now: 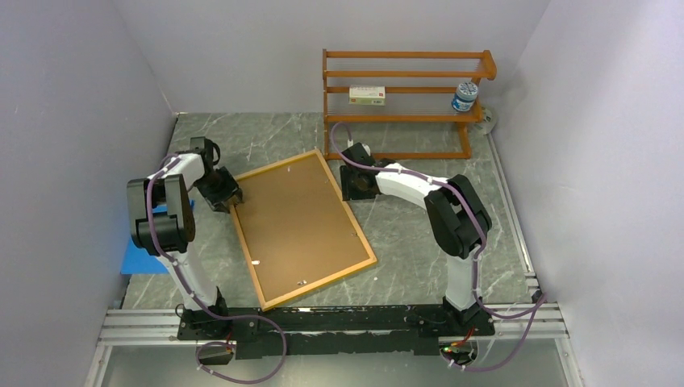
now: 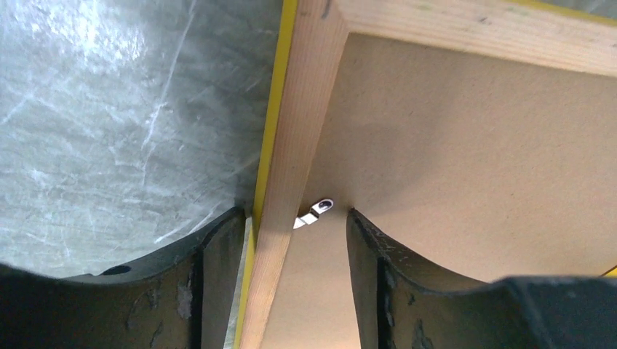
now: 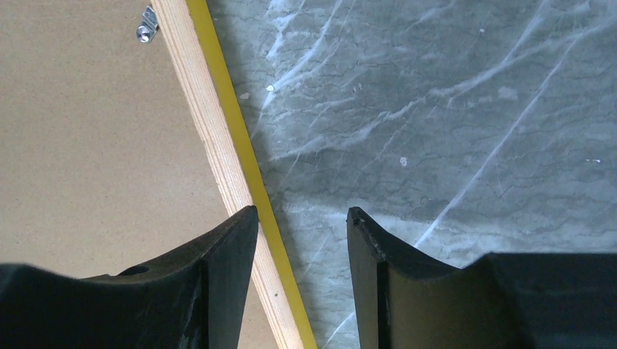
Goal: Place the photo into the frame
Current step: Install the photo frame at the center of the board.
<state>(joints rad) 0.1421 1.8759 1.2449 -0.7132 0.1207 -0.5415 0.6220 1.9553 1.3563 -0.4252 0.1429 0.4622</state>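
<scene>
The frame (image 1: 363,238) lies face down in the middle of the table, its light wood back up and a yellow edge showing. A brown backing board (image 1: 298,222) fills it. The photo is hidden. My left gripper (image 1: 228,200) is open at the frame's far left corner. In the left wrist view the gripper (image 2: 295,218) straddles the wooden rail (image 2: 291,145) beside a small metal clip (image 2: 316,212). My right gripper (image 1: 348,184) is open at the frame's right rail. In the right wrist view the gripper (image 3: 302,212) has one finger over the rail (image 3: 211,131) and one over the table.
An orange-brown shelf rack (image 1: 403,105) stands at the back, close behind the right gripper. It holds a small box (image 1: 367,95) and a jar (image 1: 465,95). A small blue sheet (image 1: 141,254) lies at the left under the left arm. Walls close both sides.
</scene>
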